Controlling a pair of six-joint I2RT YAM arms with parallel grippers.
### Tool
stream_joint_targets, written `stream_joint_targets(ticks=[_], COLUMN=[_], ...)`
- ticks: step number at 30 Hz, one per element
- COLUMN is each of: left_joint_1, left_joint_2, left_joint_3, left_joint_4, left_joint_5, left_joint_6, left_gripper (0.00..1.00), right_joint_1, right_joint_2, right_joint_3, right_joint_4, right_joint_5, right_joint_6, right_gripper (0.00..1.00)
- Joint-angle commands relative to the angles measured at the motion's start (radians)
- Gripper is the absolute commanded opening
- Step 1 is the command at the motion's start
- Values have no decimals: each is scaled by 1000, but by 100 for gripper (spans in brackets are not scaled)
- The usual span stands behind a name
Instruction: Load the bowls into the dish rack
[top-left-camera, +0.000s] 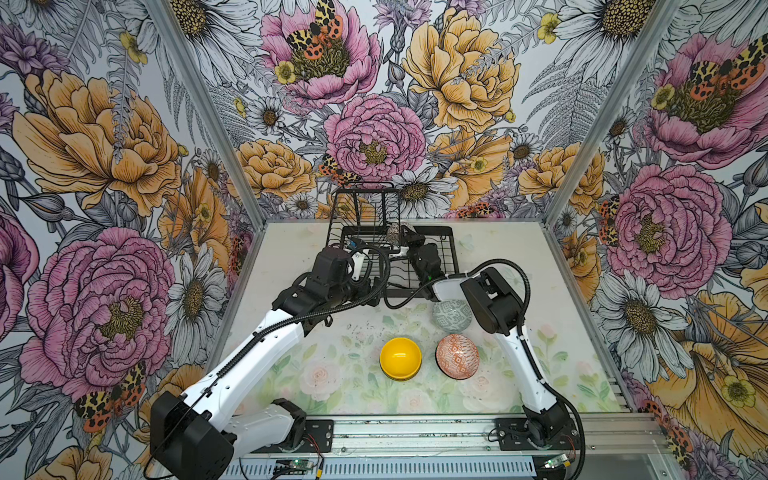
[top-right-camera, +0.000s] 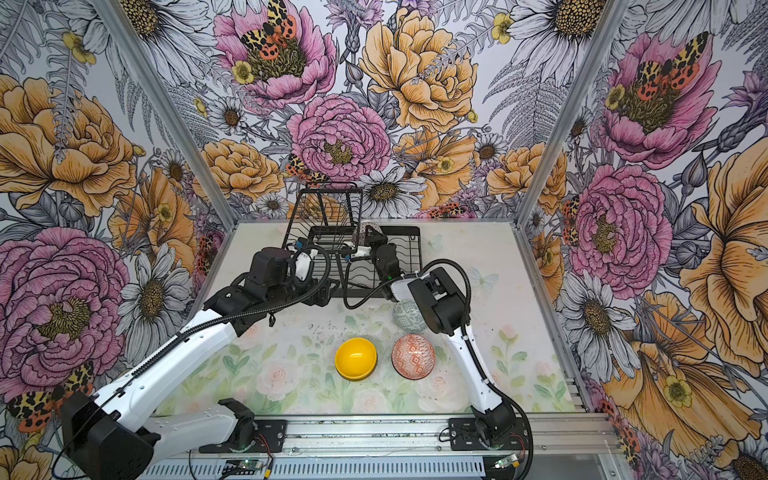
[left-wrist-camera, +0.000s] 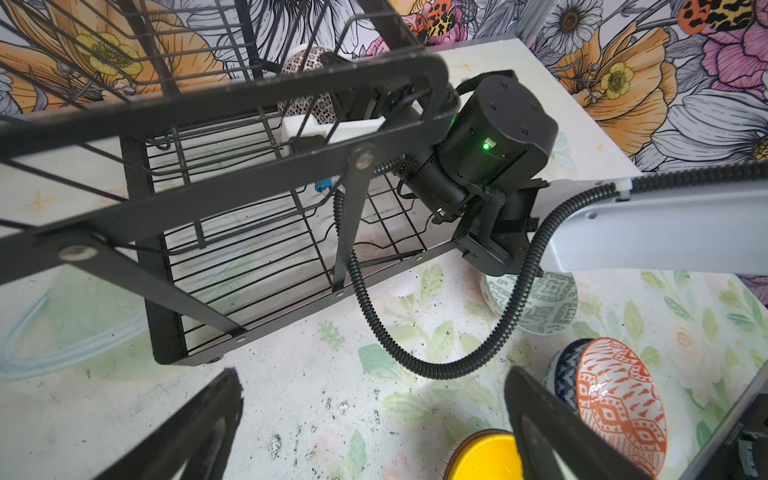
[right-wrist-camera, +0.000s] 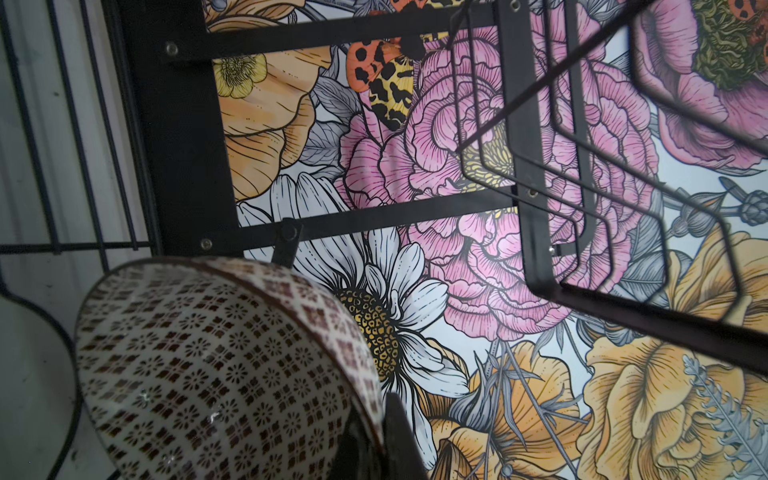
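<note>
The right gripper (right-wrist-camera: 380, 434) is pinching the rim of the brown-and-white bowl (right-wrist-camera: 208, 374), with its jaws closed down on the thin wall. The right wrist view is showing this grip close up, with the bowl tipped on edge beside the bars of the dish rack (right-wrist-camera: 187, 124). In both top views the same bowl is appearing only as a small patterned sliver over the far part of the rack's base tray (top-left-camera: 442, 253), just beside the raised basket (top-left-camera: 361, 208); whether it is touching the wires cannot be told. The left gripper (left-wrist-camera: 374, 374) is standing wide open and holding nothing, hovering over the table near the rack's front edge. Only the left wrist view is showing its fingers (left-wrist-camera: 199, 424). That view is also revealing the blue-and-white outer wall of the orange bowl (left-wrist-camera: 619, 403), which the top views are barely showing. The yellow bowl (top-left-camera: 400, 358) and the orange bowl are sitting side by side near the table's front, and the green bowl (top-left-camera: 451, 316) is lying behind them, partly under the right arm (top-left-camera: 519, 353). The table (top-left-camera: 332, 374) is carrying a pale flower print with dark scuffs, and the walls (top-left-camera: 104, 166) are showing bold flower wallpaper.
</note>
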Motion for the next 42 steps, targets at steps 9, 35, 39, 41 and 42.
stream_joint_targets(ticks=[9, 35, 39, 41, 42], left_joint_1=[9, 19, 21, 21, 21], left_joint_2=[-13, -12, -17, -19, -22], left_joint_3=[-10, -20, -21, -23, -24], left_joint_4=[21, 31, 31, 32, 31], left_joint_5=[20, 33, 35, 34, 35], left_joint_6=[-6, -2, -1, -2, -1], left_gripper=[99, 99, 99, 99, 99], right_joint_1=[31, 22, 21, 22, 21], right_joint_2=[100, -27, -38, -41, -43], right_joint_3=[18, -99, -96, -97, -97], right_joint_4=[-29, -153, -155, -154, -153], right_joint_5=[54, -83, -83, -85, -84], right_joint_6=[3, -25, -27, -28, -28], right_gripper=[0, 0, 0, 0, 0])
